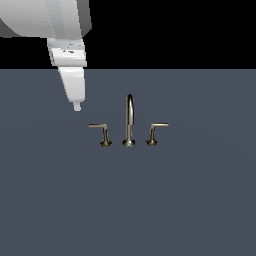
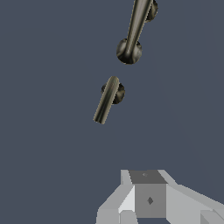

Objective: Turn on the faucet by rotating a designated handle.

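On the grey surface, faucet [image 1: 129,121], left lever handle [image 1: 102,133] untouched, tool [image 1: 77,106] above-left, opening indiscernible.

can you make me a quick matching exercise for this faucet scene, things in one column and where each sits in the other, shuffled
Things:
1. designated handle
2. arched spout
3. right-hand lever
4. claw

Places, by the exterior view:
A. middle of the set, tallest part
B. above and to the left of the set, touching nothing
C. left end of the set, bar pointing left
D. right end of the set, bar pointing right

Pairs: 1-C, 2-A, 3-D, 4-B
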Robot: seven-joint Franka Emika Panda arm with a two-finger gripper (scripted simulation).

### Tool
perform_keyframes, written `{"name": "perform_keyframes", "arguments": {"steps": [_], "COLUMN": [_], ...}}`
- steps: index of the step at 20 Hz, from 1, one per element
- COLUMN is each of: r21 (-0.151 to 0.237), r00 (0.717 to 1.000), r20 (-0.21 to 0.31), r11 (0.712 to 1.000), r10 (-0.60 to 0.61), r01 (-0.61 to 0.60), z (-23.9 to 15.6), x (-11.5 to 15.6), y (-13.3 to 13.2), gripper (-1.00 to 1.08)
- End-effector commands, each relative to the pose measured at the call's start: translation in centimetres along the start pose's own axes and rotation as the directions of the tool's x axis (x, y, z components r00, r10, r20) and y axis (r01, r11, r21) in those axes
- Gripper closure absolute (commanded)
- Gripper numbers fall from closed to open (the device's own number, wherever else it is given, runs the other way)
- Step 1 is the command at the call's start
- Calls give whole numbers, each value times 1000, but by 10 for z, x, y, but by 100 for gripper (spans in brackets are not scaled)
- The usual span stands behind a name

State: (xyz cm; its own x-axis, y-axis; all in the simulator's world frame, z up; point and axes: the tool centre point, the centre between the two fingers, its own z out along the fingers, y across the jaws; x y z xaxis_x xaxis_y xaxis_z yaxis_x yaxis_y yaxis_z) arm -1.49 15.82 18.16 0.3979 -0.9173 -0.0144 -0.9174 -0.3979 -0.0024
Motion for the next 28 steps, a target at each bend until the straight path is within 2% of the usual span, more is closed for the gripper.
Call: {"name": "perform_keyframes", "arguments": {"steps": [1,6,15,22,28], "r21": [0,0,2,3,3], "r00": [998,985,946,925,926], "r20": [-4,-10,-16,-16,-14], "r11": [998,985,946,925,926], "r10": [56,170,325,379,376], "r01": [-56,-170,-325,-379,-376], "z": [14,42,79,91,90], "x": [8,27,58,71,70], "y": [-12,-35,-64,-73,-72], "gripper": [108,108,108,108,108]}}
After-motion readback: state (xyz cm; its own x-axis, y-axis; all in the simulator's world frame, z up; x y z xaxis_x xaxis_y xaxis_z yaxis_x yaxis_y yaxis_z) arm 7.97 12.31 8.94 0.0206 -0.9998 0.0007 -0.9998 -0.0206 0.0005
